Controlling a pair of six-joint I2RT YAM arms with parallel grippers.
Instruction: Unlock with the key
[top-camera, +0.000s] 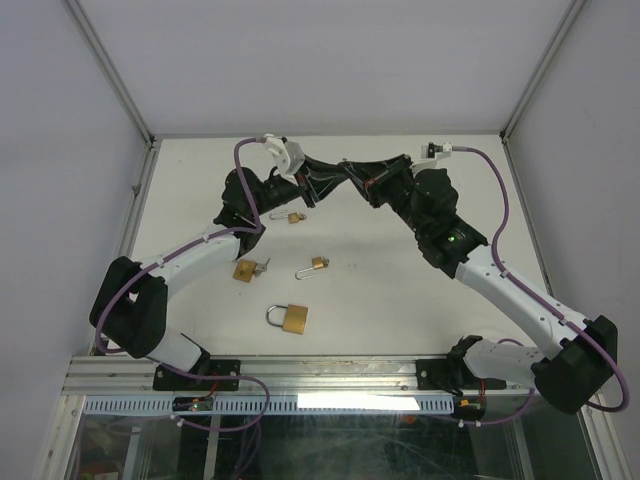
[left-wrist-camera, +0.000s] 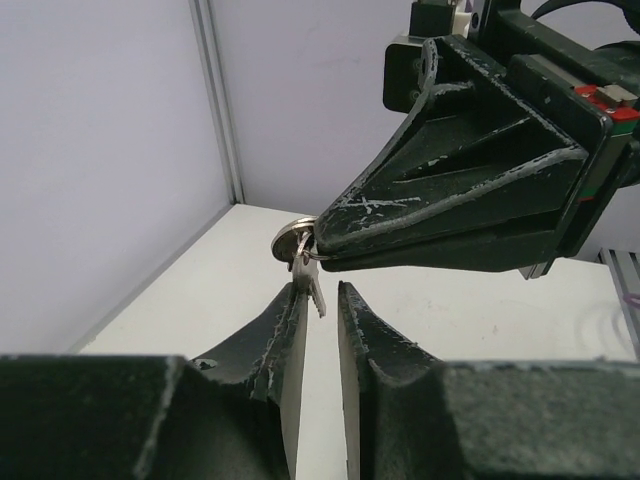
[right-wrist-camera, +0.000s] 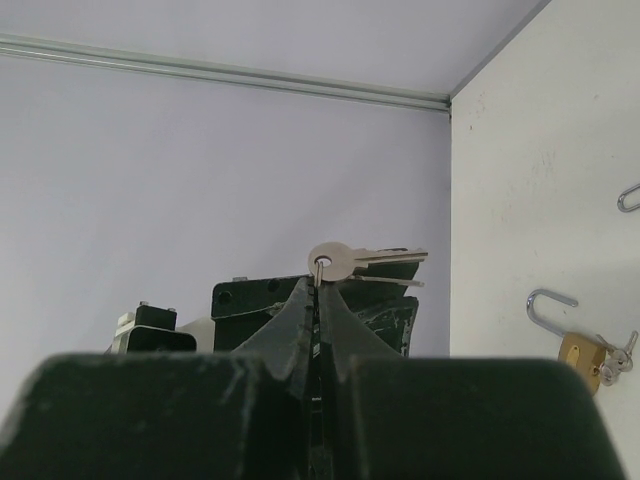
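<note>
I have the right end effector (right-wrist-camera: 317, 300) clamped on the ring (right-wrist-camera: 319, 274) of the key (right-wrist-camera: 345, 262), aloft at the worktop's (top-camera: 400, 300) 12 o'clock, and the left end effector (left-wrist-camera: 320, 300) open at its blade; pivoting on that ring, the key may twist or drop when the left closes.

White table (top-camera: 400, 310) carries four brass padlocks (top-camera: 246, 271) (the largest padlock (top-camera: 291, 318) lies nearest).

The right tool (right-wrist-camera: 318, 290) pinches a key (right-wrist-camera: 335, 262) right at the left tool's (left-wrist-camera: 320, 292) parted fingers, blocking the far middle. Small padlocks (top-camera: 296, 217) and a big padlock (top-camera: 293, 319) dot the tabletop (top-camera: 400, 310) left of centre; right of them, the way is open.
</note>
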